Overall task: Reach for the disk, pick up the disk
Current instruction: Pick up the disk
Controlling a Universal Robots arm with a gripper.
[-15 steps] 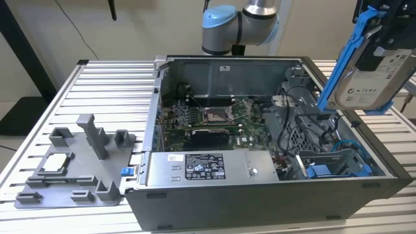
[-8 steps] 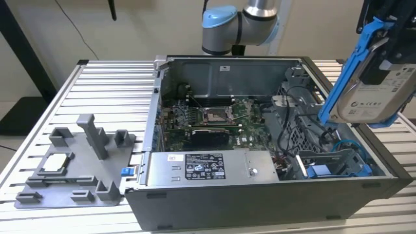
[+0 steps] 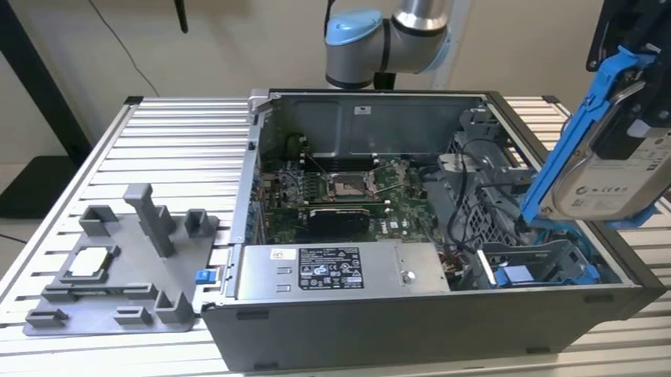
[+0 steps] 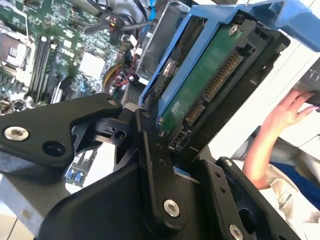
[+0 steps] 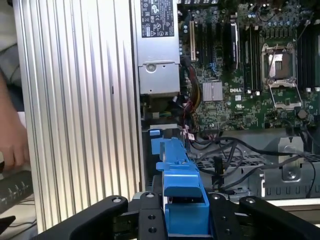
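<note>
Presently, in the exterior view, the disk (image 3: 618, 169) hangs at that view's right, clear above the open computer case (image 3: 419, 314), long axis near upright and tilted, labelled silver face toward the camera. The second wrist view shows its green circuit-board underside (image 4: 205, 85) and the gripper (image 4: 165, 150) with jaws clamped on the blue rails. In the first wrist view, a blue rail end (image 5: 182, 192) sits between the black fingers (image 5: 150, 220), motherboard (image 5: 250, 65) beyond.

One raised outside camera, two close cameras at the wrist.
The exterior view looks down across the counter (image 3: 168, 133) into the open computer case (image 3: 419, 314); both wrist views, riding near the hand (image 5: 182, 220), share its motherboard (image 5: 250, 65).
</note>
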